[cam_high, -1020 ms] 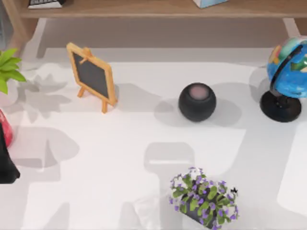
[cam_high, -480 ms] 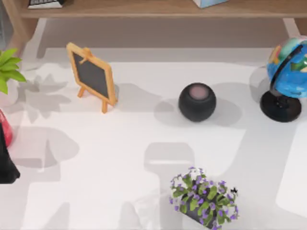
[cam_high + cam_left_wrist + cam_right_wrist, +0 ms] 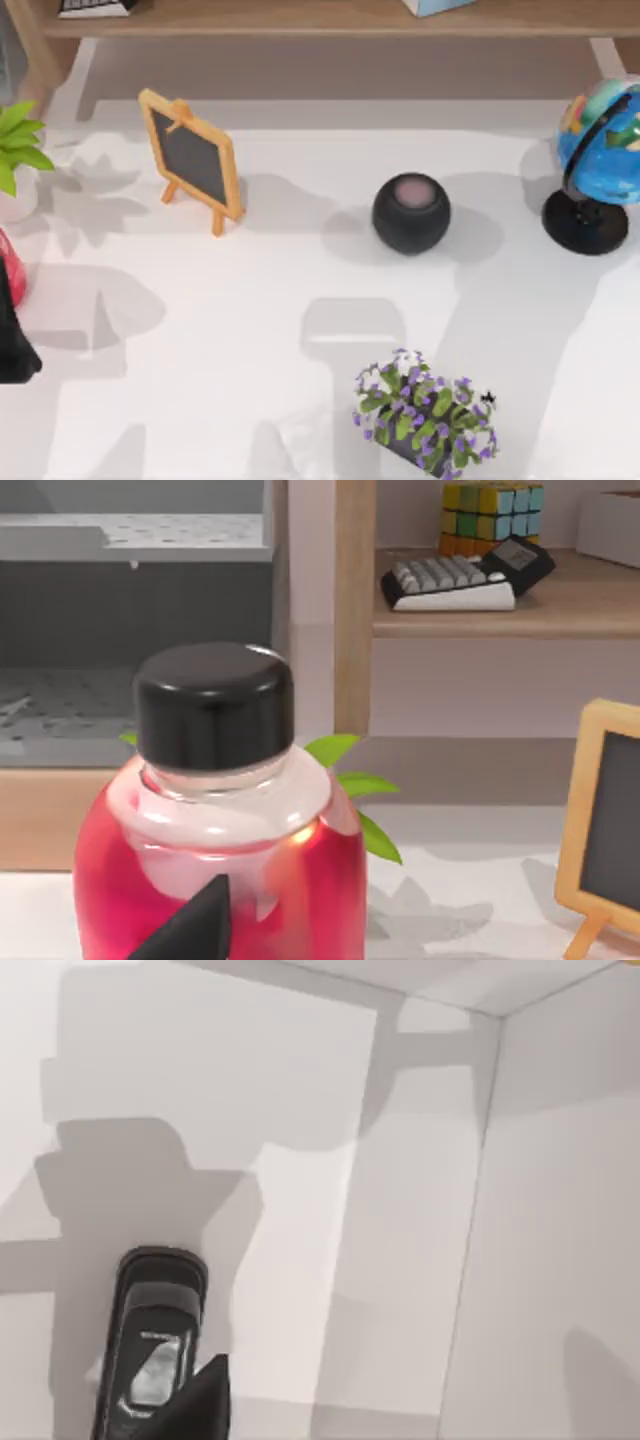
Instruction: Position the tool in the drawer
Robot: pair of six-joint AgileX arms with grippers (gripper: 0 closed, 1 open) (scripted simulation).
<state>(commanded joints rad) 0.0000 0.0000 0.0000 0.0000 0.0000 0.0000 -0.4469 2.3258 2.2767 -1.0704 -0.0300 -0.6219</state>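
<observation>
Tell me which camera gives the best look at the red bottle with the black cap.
The left wrist view: the red bottle is close in front of the lens, its black cap and neck fully visible. The top view catches just a red sliver at the table's left edge, beside the dark left arm.

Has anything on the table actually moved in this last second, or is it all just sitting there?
Nothing: the blue globe stayed in place on the top view. The wooden-framed chalkboard easel, the round black speaker and the purple-flowered plant stayed put.

no lettering can be read; the dark tool [image 3: 150,1345] bears only an illegible mark.
</observation>
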